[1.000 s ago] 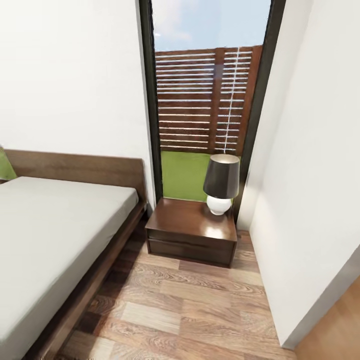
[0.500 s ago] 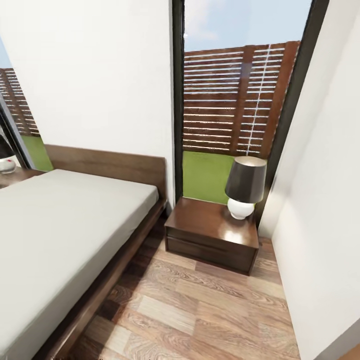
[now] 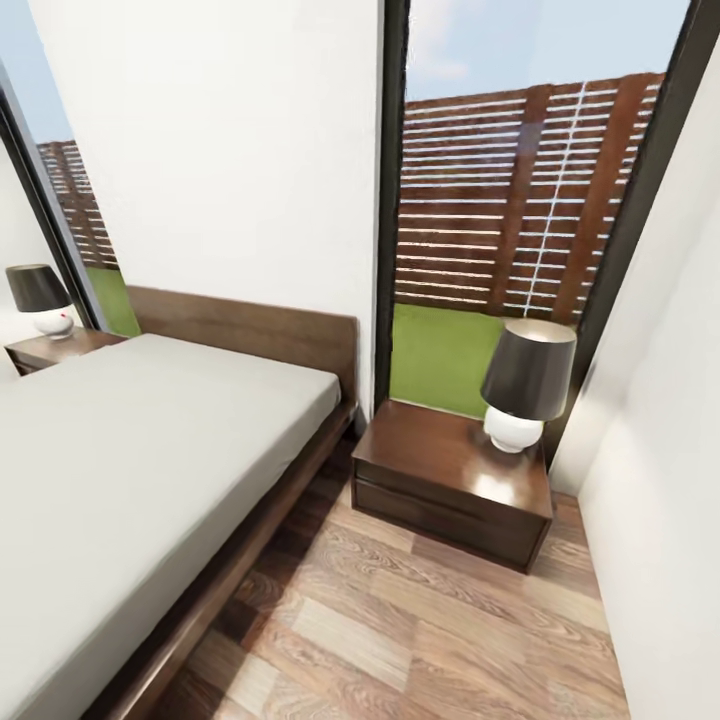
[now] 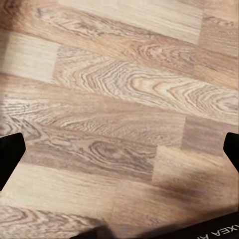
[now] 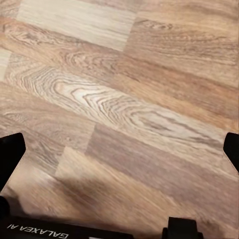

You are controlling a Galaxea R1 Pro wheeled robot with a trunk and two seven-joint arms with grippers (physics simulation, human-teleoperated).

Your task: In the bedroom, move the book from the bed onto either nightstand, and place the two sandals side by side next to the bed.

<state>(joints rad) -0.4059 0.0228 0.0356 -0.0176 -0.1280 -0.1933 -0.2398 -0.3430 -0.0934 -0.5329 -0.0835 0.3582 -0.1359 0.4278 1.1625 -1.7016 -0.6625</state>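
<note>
The bed (image 3: 130, 450) with its pale mattress and dark wooden frame takes up the left of the head view; what I see of the mattress is bare. A dark reddish-brown nightstand (image 3: 440, 470) stands right of the bed under the window and bears a lamp (image 3: 525, 385). A second nightstand (image 3: 50, 348) with its own lamp is at the far left beyond the bed. The book and the two sandals are out of view. My left gripper (image 4: 119, 152) is open over bare floor planks. My right gripper (image 5: 119, 152) is open too, with only floor between its fingers.
Wood-plank floor (image 3: 400, 620) runs between the bed frame and the white wall (image 3: 660, 480) on the right. A tall black-framed window (image 3: 520, 230) behind the nightstand shows grass and a slatted fence.
The whole head picture has shifted to the right, so the camera has turned left; the far nightstand and its lamp have come into view. Nothing in the room has moved.
</note>
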